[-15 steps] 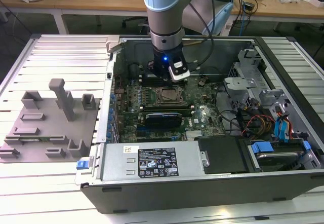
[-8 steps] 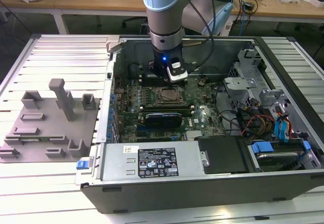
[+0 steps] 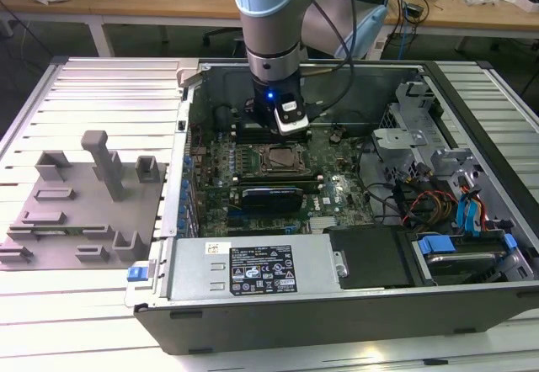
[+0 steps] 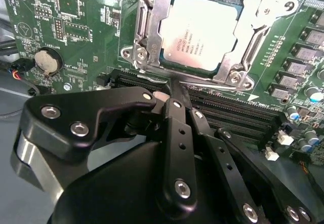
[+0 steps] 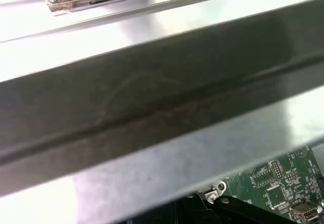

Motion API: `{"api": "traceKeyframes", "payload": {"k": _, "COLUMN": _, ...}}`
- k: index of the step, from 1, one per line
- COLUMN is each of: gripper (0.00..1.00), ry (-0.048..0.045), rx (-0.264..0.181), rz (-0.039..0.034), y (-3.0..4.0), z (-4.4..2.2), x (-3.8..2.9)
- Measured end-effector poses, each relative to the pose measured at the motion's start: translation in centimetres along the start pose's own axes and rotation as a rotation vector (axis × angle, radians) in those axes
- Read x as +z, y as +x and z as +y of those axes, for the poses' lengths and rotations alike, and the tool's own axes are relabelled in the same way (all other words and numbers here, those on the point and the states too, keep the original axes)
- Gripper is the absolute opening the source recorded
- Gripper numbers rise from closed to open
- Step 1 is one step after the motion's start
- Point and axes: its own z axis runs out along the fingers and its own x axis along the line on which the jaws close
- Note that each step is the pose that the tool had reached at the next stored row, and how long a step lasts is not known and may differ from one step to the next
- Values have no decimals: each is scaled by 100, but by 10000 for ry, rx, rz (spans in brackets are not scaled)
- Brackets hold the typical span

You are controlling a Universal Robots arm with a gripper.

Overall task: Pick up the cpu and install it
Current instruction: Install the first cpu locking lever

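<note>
The cpu is a silvery square chip lying flat inside the metal-rimmed socket frame on the green motherboard. In the exterior view the cpu sits mid-board inside the open computer case. My gripper hovers just beside the socket's edge, over the memory slots, apart from the chip. Its black fingers are drawn together with nothing between them. The arm comes down from the far side of the case.
Grey fixture blocks stand on the slatted table at the exterior view's left. Inside the case are a power supply, an expansion card, and a drive cage with cables. A coin battery lies near the socket. A case rail is close.
</note>
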Motion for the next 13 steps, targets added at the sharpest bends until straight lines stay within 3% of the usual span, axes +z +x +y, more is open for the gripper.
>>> {"api": "traceKeyframes", "payload": {"k": 6, "gripper": 11, "ry": -32, "rx": -17, "rz": -189, "y": 28, "z": -10, "x": 11}}
{"api": "traceKeyframes", "payload": {"k": 11, "gripper": 11, "ry": 49, "rx": -51, "rz": -322, "y": 29, "z": -11, "x": 22}}
{"api": "traceKeyframes", "payload": {"k": 13, "gripper": 11, "ry": 66, "rx": -58, "rz": -335, "y": 29, "z": -12, "x": 21}}
